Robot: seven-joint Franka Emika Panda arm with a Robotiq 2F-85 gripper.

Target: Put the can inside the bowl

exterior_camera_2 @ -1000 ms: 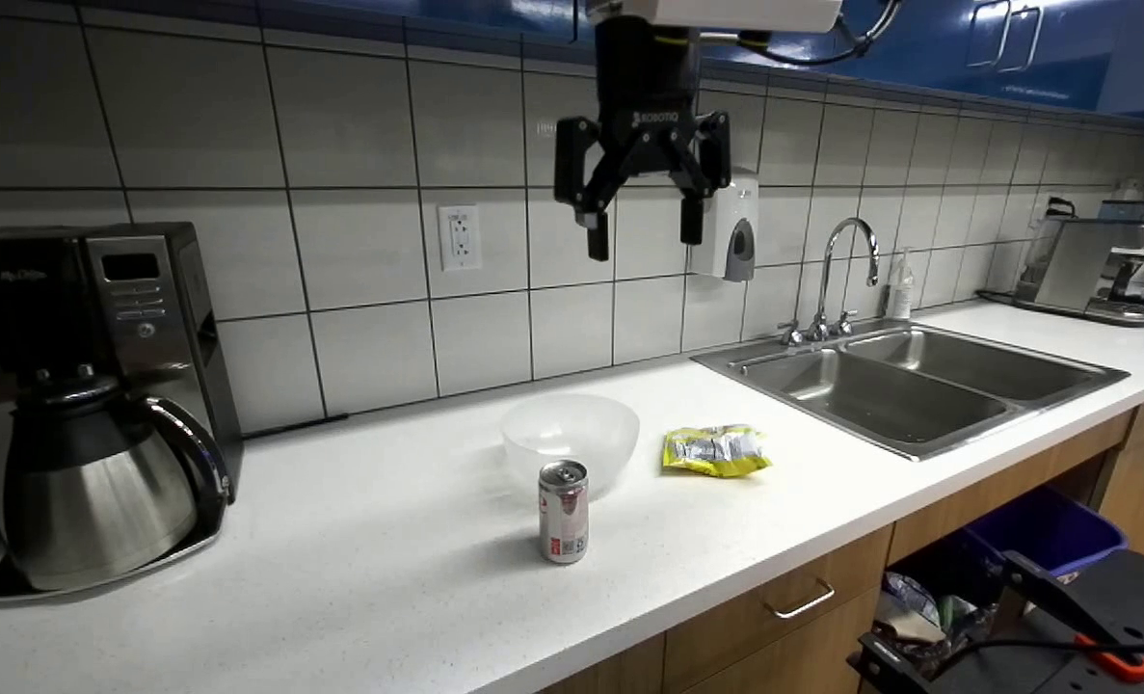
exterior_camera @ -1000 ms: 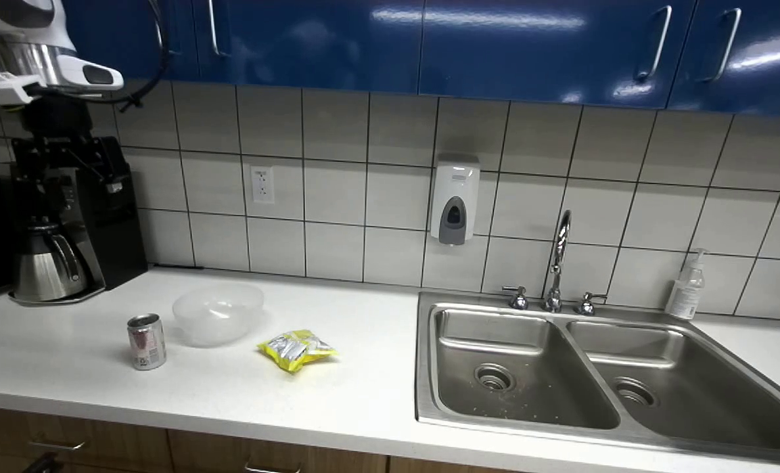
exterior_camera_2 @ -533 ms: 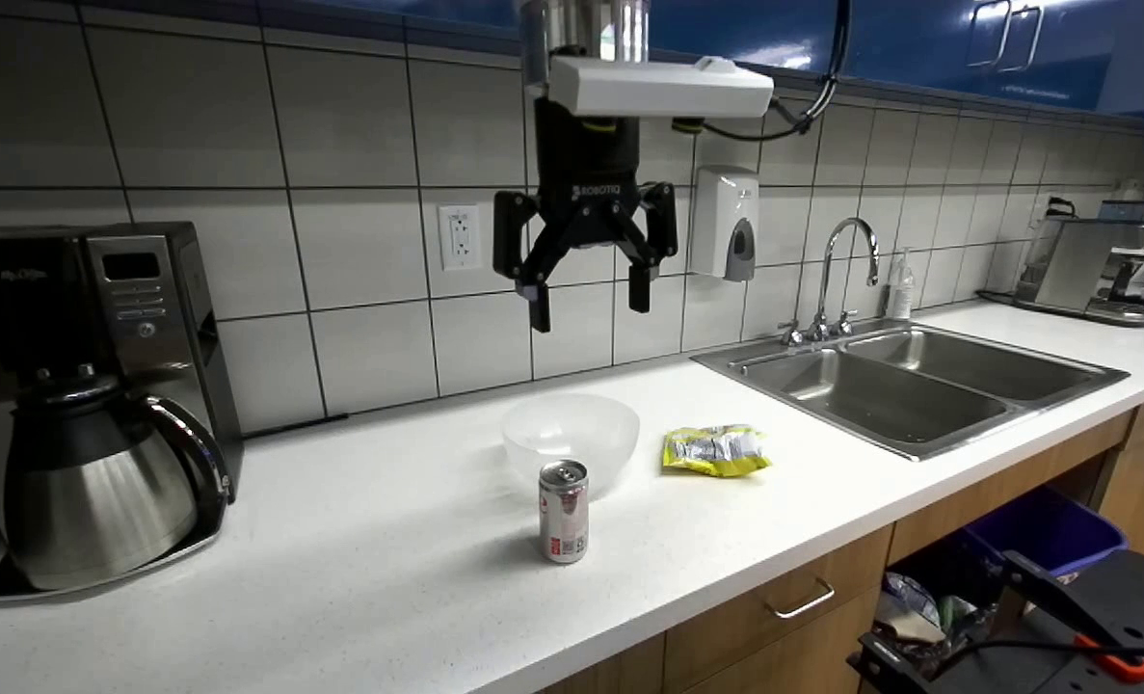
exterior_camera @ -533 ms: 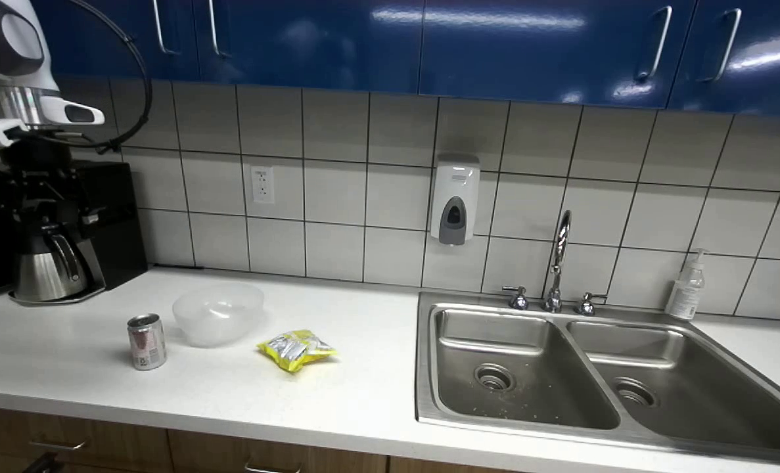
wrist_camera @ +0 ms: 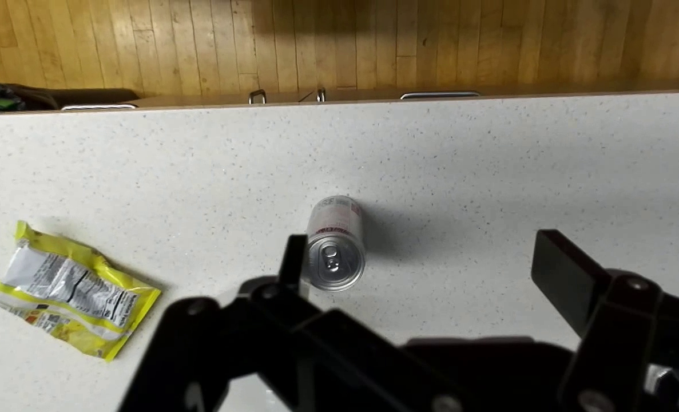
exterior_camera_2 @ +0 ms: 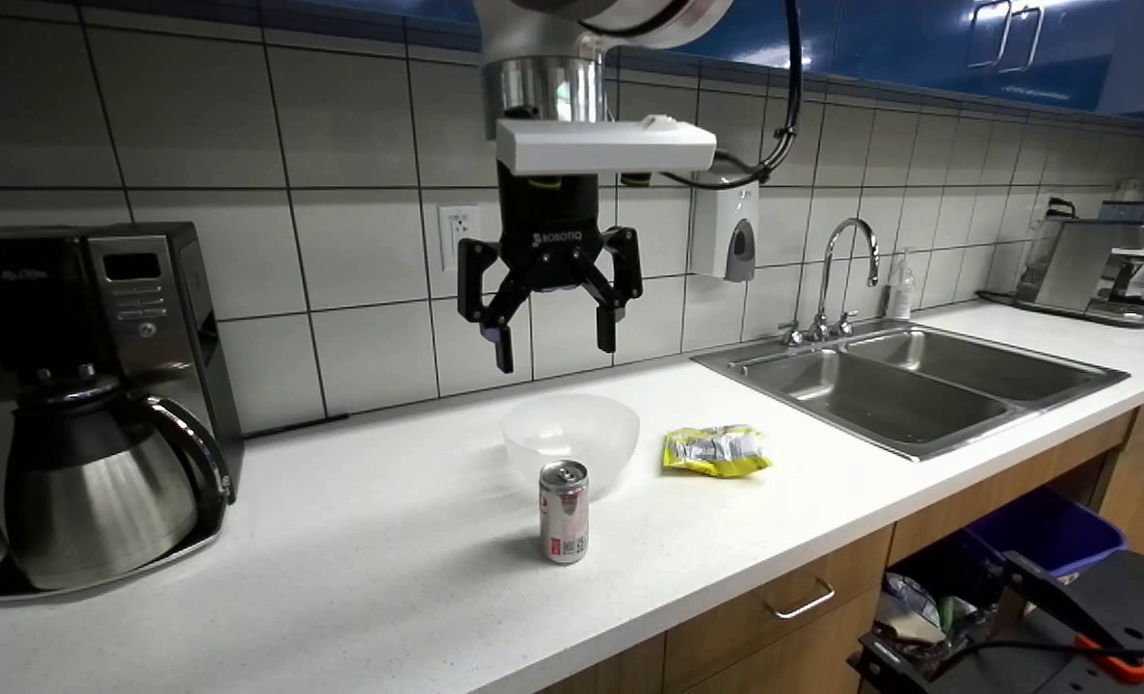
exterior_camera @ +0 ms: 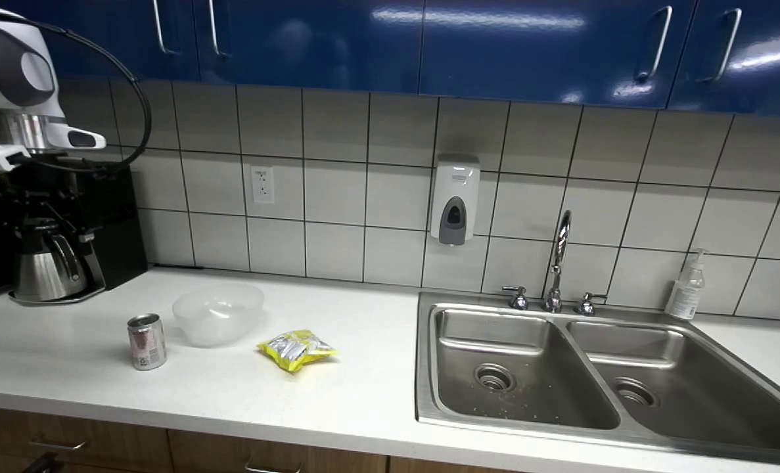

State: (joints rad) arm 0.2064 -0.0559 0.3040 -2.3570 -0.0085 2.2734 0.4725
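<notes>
The can [exterior_camera: 146,341], small, silvery with reddish marking, stands upright on the counter in both exterior views [exterior_camera_2: 564,516]. The bowl [exterior_camera: 219,318], translucent whitish, stands beside it, a small gap apart; the can covers part of the bowl [exterior_camera_2: 572,424] in an exterior view. My gripper [exterior_camera_2: 555,352] is open and empty, well above the counter, higher than the can and bowl. In the wrist view the can [wrist_camera: 334,252] shows beside the left finger of the gripper [wrist_camera: 422,252], not midway between the fingers. The bowl there is mostly hidden behind the gripper.
A yellow-green snack packet [exterior_camera_2: 716,451] lies beyond the bowl, before the sink [exterior_camera_2: 918,448]. A coffee maker [exterior_camera_2: 147,308] with a steel carafe [exterior_camera_2: 99,501] stands at the counter's other end. A tiled wall [exterior_camera: 337,184] backs the counter, with blue cabinets [exterior_camera: 311,39] above.
My gripper has come down and, in an exterior view, moved left, away from the soap dispenser. It stays open. The can, bowl and packet have not moved.
</notes>
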